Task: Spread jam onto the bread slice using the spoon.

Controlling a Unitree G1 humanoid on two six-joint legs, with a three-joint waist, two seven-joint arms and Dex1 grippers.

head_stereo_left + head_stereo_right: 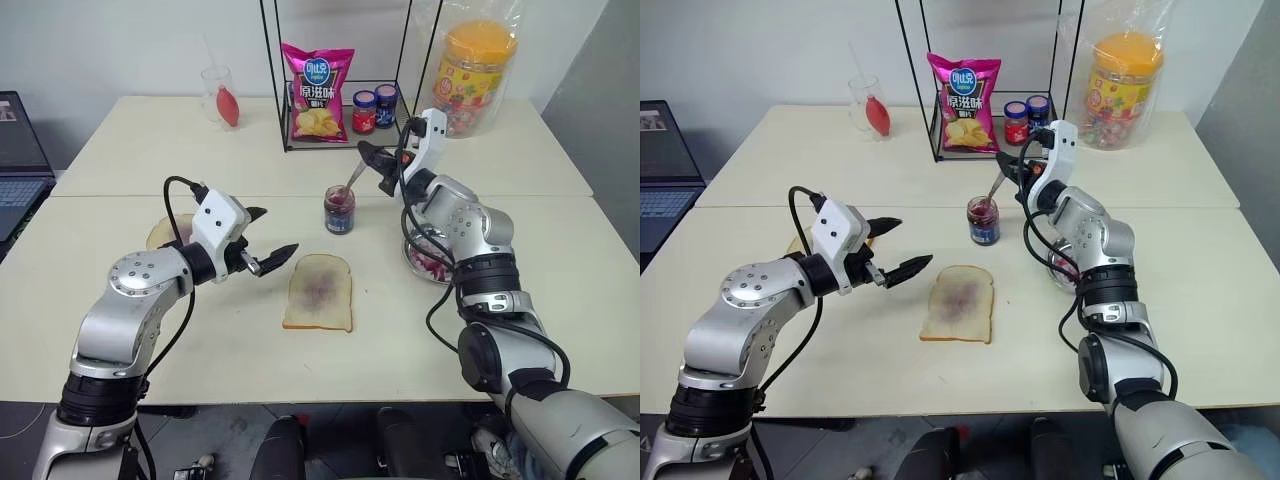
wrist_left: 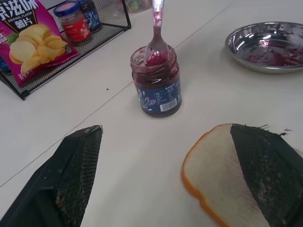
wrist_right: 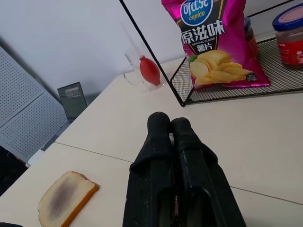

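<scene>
Table (image 1: 500, 330) carrying everything, jar as reference. Bread slice (image 1: 319, 291) flat just in front of jar, faint purple smear up, waiting for a load. Left gripper (image 1: 262, 240) parked beside bread, jaws wide apart, empty, probably ready to steady it. Jar (image 1: 339, 209) upright, lid off, jam inside. Right gripper (image 1: 379, 168) above and behind jar, jaws clamped on spoon (image 1: 352, 181) handle, bowl dipped in jam, likely scooping.

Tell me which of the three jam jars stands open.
The blue-labelled jam jar on the table behind the bread slice, with the spoon dipped into it. The two small jars in the wire rack have lids on.
</scene>
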